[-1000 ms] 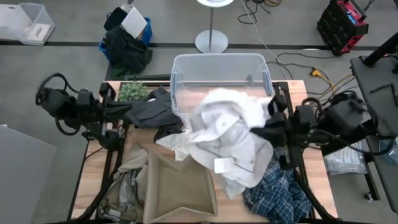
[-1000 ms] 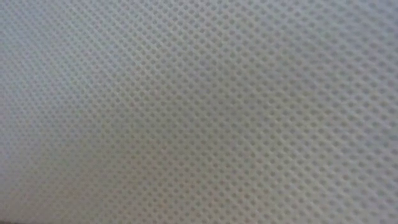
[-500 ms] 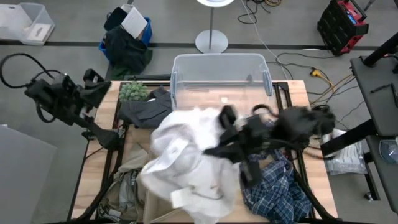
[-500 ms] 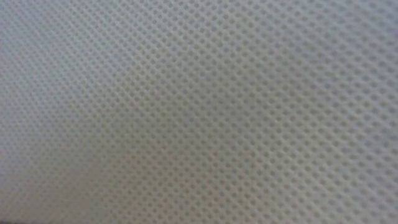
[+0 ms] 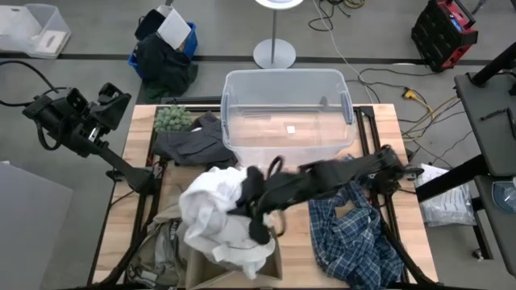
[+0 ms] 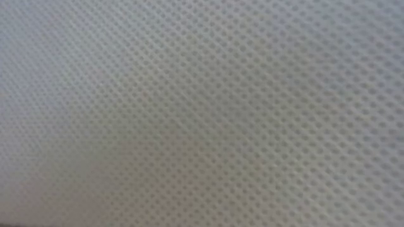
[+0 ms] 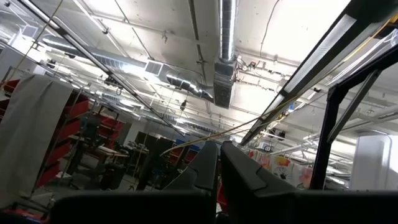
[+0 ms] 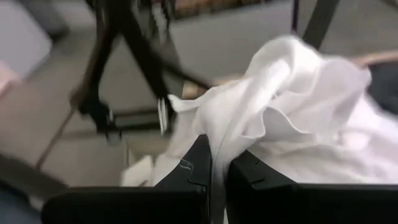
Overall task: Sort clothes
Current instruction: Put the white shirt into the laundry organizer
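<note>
Sorting looks barely begun: right gripper (image 8: 214, 165), pinched shut on the white shirt (image 5: 216, 216), spans the table, clear bin (image 5: 284, 84) empty, plaid shirt (image 5: 355, 238) and dark garment (image 5: 193, 145) unsorted, left gripper's (image 7: 219, 163) fingers nearly touching, empty.

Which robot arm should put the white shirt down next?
The right one, probably. Its tool is pinching the white shirt over the table's left side. The left tool is raised beyond the table's left edge, holding nothing.

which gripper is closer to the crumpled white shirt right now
Right. The right gripper is shut on the crumpled white fabric shirt over the wooden table; the left gripper is raised off the table's far-left corner.
</note>
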Motion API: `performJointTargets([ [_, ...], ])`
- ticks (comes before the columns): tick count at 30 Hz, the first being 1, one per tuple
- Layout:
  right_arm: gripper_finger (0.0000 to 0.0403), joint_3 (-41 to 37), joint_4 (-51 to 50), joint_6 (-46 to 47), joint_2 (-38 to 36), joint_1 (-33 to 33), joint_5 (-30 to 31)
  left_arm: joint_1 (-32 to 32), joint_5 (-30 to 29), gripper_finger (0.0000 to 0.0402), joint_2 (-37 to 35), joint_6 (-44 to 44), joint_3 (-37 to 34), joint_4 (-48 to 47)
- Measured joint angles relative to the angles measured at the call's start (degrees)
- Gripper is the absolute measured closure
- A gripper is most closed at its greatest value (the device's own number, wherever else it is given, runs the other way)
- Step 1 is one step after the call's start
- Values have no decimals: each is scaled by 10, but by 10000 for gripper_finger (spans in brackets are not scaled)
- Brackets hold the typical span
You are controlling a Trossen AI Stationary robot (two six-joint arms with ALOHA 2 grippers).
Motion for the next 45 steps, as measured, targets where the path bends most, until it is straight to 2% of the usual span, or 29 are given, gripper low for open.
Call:
performJointTargets([
  [4,391,0,-19,-2,53,1,-59,0,-2,400,2,-14,0,-2],
  [10,391,3,-131,-1,113,1,-116,0,-3,400,1,-30,0,-26],
  [13,390,3,-197,-11,125,2,-118,0,-3,400,-1,-46,0,-46],
  [16,380,5,-216,-6,122,2,-120,0,-4,400,-5,-78,0,-101],
  [19,348,28,-235,20,108,2,-145,0,-25,400,-9,-132,0,-171],
  [22,298,64,-269,52,83,5,-160,0,-48,400,-13,-191,0,-243],
  [25,248,56,-285,82,37,8,-169,0,-47,400,-13,-237,0,-304],
  [27,227,56,-303,110,10,10,-138,0,-40,400,-8,-257,-2,-338],
  [29,220,55,-325,127,-9,11,-33,0,-29,400,2,-267,-3,-363],
  [31,229,55,-328,123,-21,11,101,0,-28,400,13,-268,-3,-372],
  [33,252,54,-325,111,-25,4,206,0,-28,400,20,-264,-3,-370],
  [35,284,54,-320,94,-17,-13,248,0,-29,400,27,-259,-3,-369],
  [37,322,53,-313,67,-4,-28,244,0,-30,400,32,-256,-3,-369],
  [40,377,53,-289,20,30,-42,198,0,-30,400,35,-256,-3,-370],
  [45,392,53,-262,-4,99,-39,77,0,-32,400,35,-254,-3,-371],
])
